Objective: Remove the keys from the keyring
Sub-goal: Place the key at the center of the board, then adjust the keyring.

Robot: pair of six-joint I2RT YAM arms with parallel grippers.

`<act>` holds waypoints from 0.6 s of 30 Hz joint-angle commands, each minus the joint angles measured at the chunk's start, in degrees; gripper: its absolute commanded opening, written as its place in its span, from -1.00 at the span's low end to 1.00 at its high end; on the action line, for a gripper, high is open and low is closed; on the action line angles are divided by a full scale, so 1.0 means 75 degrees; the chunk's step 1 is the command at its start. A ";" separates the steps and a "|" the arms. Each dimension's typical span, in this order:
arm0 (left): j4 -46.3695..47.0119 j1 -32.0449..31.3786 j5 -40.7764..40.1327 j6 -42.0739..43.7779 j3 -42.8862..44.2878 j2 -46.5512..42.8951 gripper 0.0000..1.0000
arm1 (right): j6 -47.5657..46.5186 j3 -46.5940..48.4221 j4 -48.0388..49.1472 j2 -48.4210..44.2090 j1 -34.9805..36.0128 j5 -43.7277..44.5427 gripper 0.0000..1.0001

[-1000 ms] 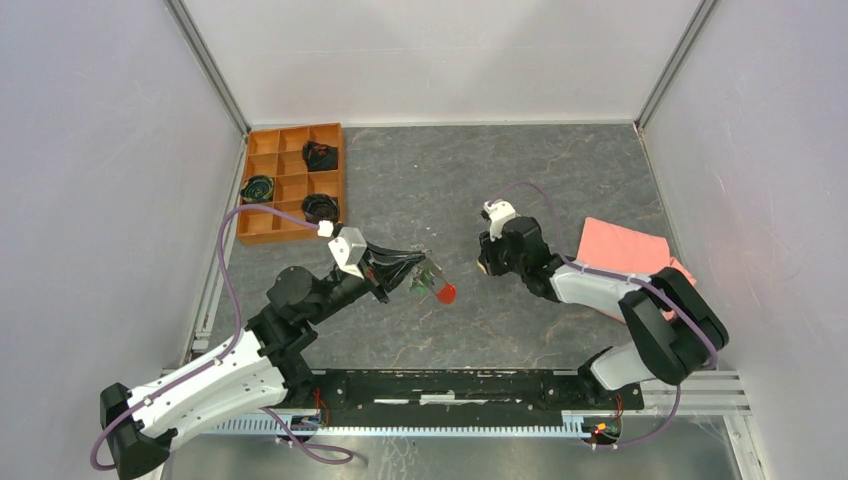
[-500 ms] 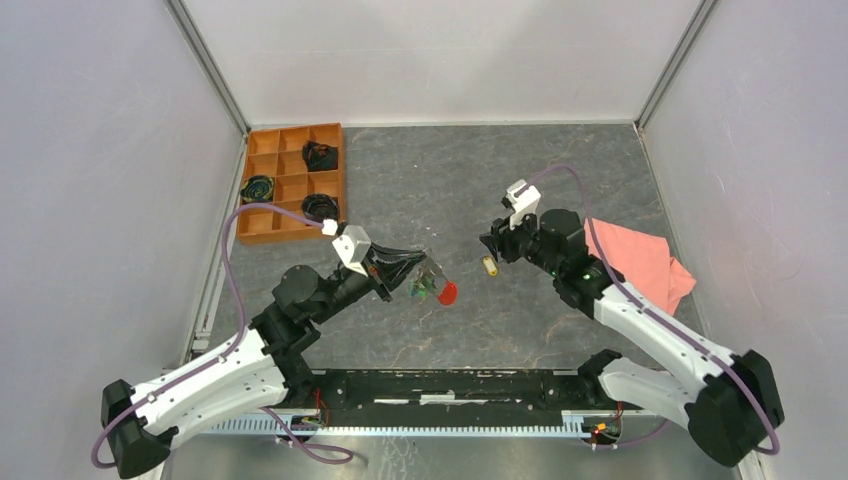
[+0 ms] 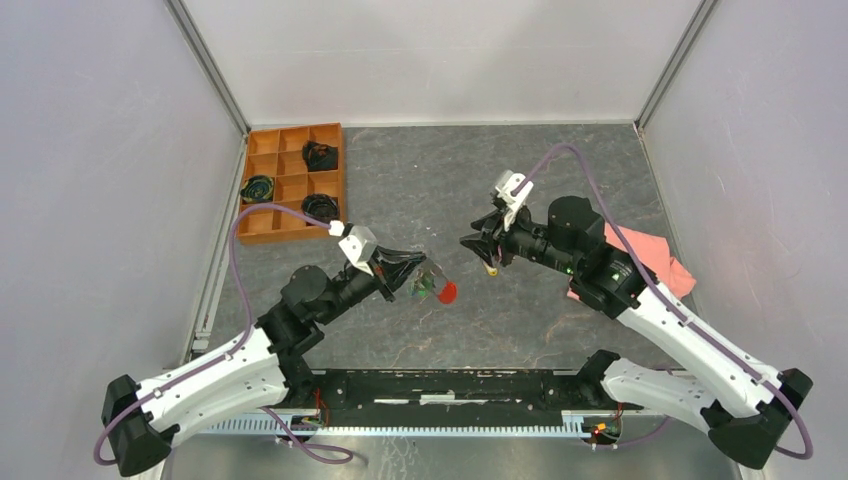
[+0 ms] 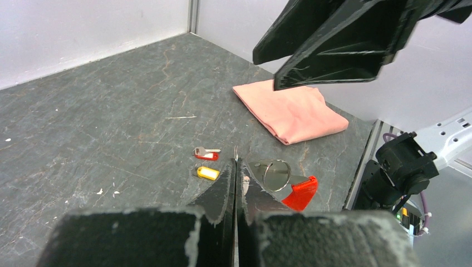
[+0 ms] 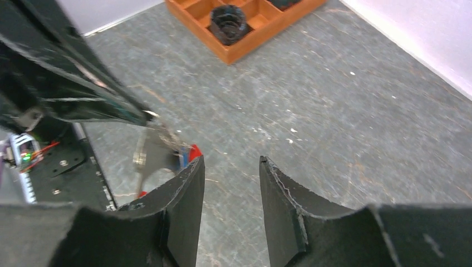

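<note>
The left gripper (image 4: 236, 172) was closed tight on the thin metal ring of the keyring (image 4: 301, 194), with a sliver of wire poking out past the shut fingertips. The ring and its red strap hung just off the tips, low and right of centre in the left wrist view. That pinch appeared meant to keep the ring raised off the table (image 3: 420, 180) and steady, so the other arm had something fixed to pull against. The right gripper (image 5: 231, 161) faced it from the right of the top view, its jaws apart with nothing between them. In its own camera the ring dangled just beyond its left finger, so it seemed lined up to reach in for another key. Two keys lay loose on the table, near the centre of the left wrist view: a red-headed key (image 4: 206, 152) and, just below it, a yellow-headed key (image 4: 207, 173). Both were apart from the ring, so they looked already freed. A green-headed key (image 3: 424, 288) showed at the ring in the top view, and the right wrist view hinted at a blue bit beside it. How many remained threaded was too small to tell. Otherwise there was one pink cloth (image 4: 289, 108), folded at the right, and one orange tray (image 3: 262, 232) at the upper left of the top view. Three of the tray's compartments each held a dark coiled bundle.
</note>
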 commanded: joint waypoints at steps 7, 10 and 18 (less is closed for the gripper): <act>0.0914 -0.0006 -0.0138 -0.0477 0.0034 0.0214 -0.96 | -0.0269 0.1190 -0.1014 0.0748 0.1319 0.0391 -0.10; 0.0924 -0.0006 -0.0116 -0.0504 0.0053 0.0285 -0.97 | -0.0232 0.1323 -0.1144 0.0883 0.1509 0.0448 -0.11; 0.0976 -0.0006 -0.0092 -0.0528 0.0176 0.0482 -0.96 | -0.0248 0.1244 -0.1362 0.1043 0.1773 0.0704 -0.13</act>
